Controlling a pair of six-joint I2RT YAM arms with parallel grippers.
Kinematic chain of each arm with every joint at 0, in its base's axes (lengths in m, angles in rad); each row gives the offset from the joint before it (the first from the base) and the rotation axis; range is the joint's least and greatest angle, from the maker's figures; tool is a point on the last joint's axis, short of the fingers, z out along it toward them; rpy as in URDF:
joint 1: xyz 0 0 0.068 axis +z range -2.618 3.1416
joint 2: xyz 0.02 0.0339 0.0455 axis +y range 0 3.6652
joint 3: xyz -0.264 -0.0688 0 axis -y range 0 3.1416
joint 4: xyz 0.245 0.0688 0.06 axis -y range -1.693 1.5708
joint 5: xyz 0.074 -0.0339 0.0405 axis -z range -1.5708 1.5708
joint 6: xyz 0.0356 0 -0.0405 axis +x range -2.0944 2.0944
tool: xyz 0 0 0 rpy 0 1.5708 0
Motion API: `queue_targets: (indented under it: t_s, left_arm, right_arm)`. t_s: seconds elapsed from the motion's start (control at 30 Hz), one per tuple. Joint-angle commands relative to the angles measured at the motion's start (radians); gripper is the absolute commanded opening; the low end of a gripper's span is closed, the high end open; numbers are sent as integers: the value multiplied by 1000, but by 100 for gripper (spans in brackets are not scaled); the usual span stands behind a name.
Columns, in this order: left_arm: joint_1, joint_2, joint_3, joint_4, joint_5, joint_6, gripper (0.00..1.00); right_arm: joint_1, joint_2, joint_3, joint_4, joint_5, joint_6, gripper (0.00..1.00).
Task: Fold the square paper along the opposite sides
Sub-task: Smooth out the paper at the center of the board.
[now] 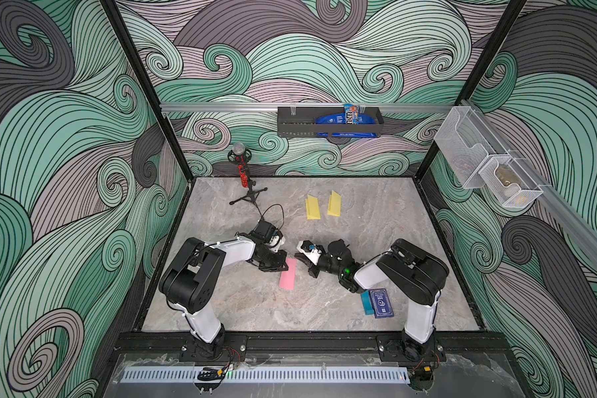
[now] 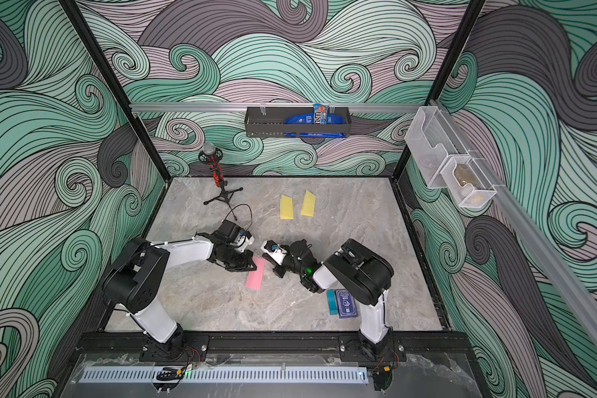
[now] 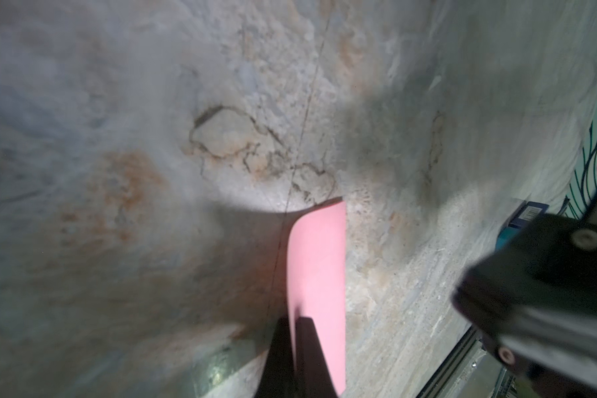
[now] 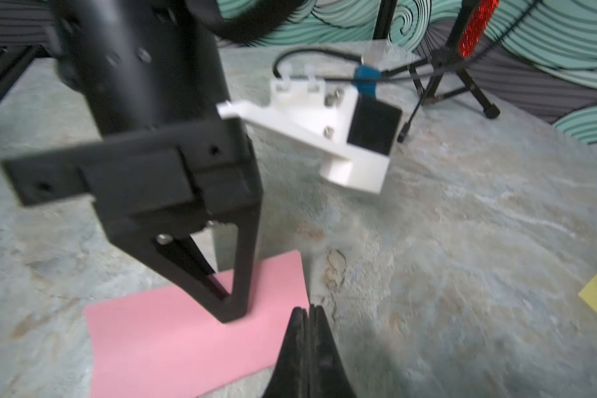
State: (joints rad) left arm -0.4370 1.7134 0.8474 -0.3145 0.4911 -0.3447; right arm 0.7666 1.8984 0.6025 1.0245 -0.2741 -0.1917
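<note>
So, a grey marble-look tabletop (image 1: pixel 359 293) here. The black left gripper (image 4: pixel 233 315) is squeezed together, tips down on the pink folded paper strip (image 1: pixel 287 275), which lies near mid-table. The black right gripper (image 4: pixel 308 312) is squeezed together too, right at the strip's edge; touching or not, can't tell.

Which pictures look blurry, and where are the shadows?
Both top views are sharp, the pink paper crisp; the right wrist view is blurred, the left gripper soft-edged; the left wrist view is hazy toward its edges, with a dark shadow on the table beside the paper.
</note>
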Motion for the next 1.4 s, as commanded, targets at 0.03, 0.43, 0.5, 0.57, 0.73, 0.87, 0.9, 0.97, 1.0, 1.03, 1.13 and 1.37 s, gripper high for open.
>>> queue_targets:
  t_s: [0.03, 0.43, 0.5, 0.57, 0.73, 0.87, 0.9, 0.97, 1.0, 1.03, 1.13, 1.37]
  left_arm:
    - [6, 46, -11, -49, -68, 2, 0]
    - [24, 56, -11, -52, -78, 1, 0]
    - [26, 54, -11, -52, -81, 3, 0]
    - [27, 52, -10, -52, -85, 2, 0]
    - [30, 50, -8, -52, -87, 2, 0]
    - [30, 45, -10, -52, -85, 1, 0]
    - [29, 43, -11, -52, -83, 1, 0]
    - [29, 40, -11, -52, -82, 1, 0]
    - [29, 38, -10, -52, -80, 2, 0]
    - [29, 35, -10, -52, -79, 2, 0]
    - [30, 12, -4, -59, -62, -1, 0]
    - [61, -106, 76, -72, 123, -74, 0]
  right_arm:
    - [43, 36, -6, -29, -69, -11, 3]
    - [90, 118, 25, -218, -114, -80, 3]
    - [98, 115, 19, -254, -105, -84, 3]
    - [104, 104, 0, -268, -93, -82, 4]
    - [129, 54, -57, -278, -56, -76, 6]
    - [170, 33, -73, -294, -26, -70, 10]
    - [180, 30, -76, -298, -18, -71, 11]
    - [200, 19, -85, -314, 2, -67, 12]
    - [210, 11, -89, -325, 11, -65, 12]
    - [221, -1, -98, -335, 22, -60, 12]
    - [236, -107, -128, -385, 49, -12, 15]
    - [164, -485, -99, -594, 75, 282, 37]
